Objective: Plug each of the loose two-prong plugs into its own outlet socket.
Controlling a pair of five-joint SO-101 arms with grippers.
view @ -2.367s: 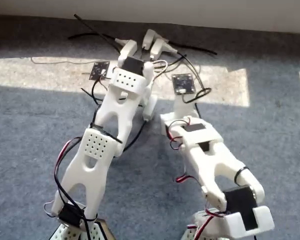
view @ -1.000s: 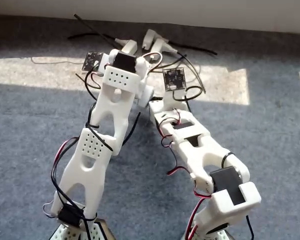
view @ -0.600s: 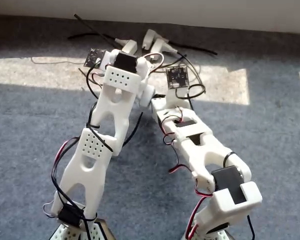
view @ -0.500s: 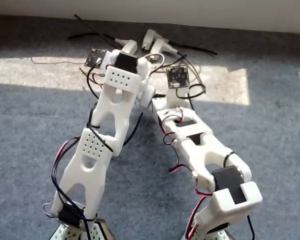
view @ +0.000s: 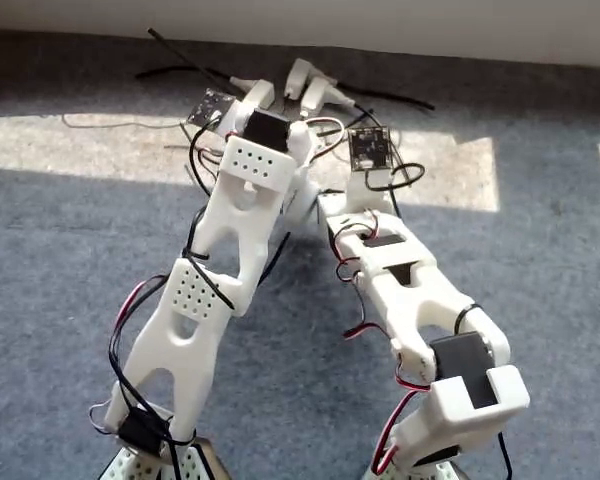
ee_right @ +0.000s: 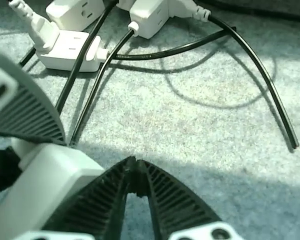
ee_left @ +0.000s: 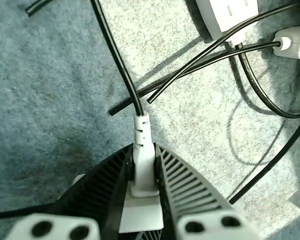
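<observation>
Left pincer (ee_left: 143, 149) clamps a white plug (ee_left: 144, 167) between its ribbed jaws, which are narrowed to the width of the plug's body, over grey carpet (ee_left: 45, 100). The plug's black cable (ee_left: 117, 60) runs out ahead of the jaws, away from the wrist, and the prongs are hidden. A white socket block (ee_left: 226, 11) lies well apart from the held plug on a sunlit stretch of carpet, with other black cables crossing between them. A second plug (ee_left: 292, 42) lies near that block.

Right pincer (ee_right: 137, 174) hangs low over the carpet, jaws pressed together with nothing between them. Ahead of it, several blocks sit clustered, and one of them (ee_right: 70, 50) seems to have a plug seated in it. From overhead, both arms stretch side by side toward the cluster of blocks (view: 315, 85).

The step in hand appears to be the carry: one plug gripped, already seated in a white socket block. With the cable leading forward, the prongs probably face back toward the wrist. The next move likely calls for setting the joined plug and block down and letting go. The idle right pincer could steady the block.
</observation>
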